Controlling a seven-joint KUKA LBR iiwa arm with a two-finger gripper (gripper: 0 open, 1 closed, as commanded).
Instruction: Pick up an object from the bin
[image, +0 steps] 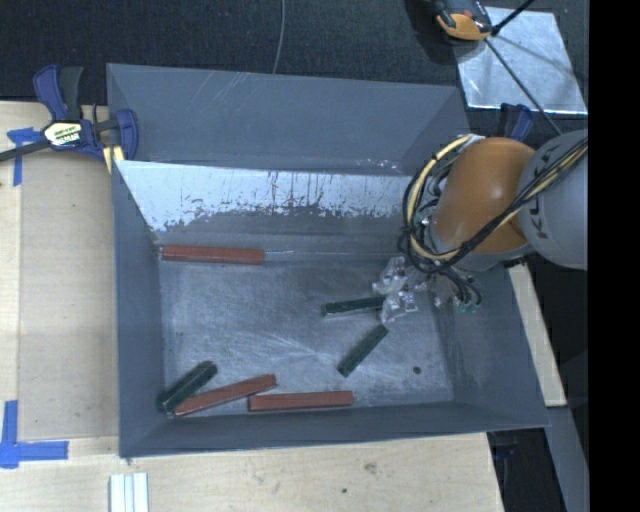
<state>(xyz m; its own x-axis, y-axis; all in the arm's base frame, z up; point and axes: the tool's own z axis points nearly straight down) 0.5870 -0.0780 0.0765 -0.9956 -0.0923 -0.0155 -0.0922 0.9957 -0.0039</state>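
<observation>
The pincer (398, 296) hangs low in the right part of the grey bin (300, 130), under the orange cover (480, 195) and the cables of the arm, which comes in from the right side. Whether the pincer is released or clenched, I cannot tell, because the metal parts there run together. Just at its left side lies a dark green stick (350, 308), almost level on the floor of the bin. The right end of this stick reaches up to the pincer, but it is not clear if the two touch. A little below it, and apart from it, a second green stick (362, 351) lies slanted, with its upper end pointing toward the pincer. The other things are well apart from the pincer. A long brown stick (212, 255) lies along the back wall at the left. Near the front wall there is a third green stick (187, 387) in the left corner, a slanted brown stick (225, 394) just beside it, and a level brown stick (300, 401) next to that one.
</observation>
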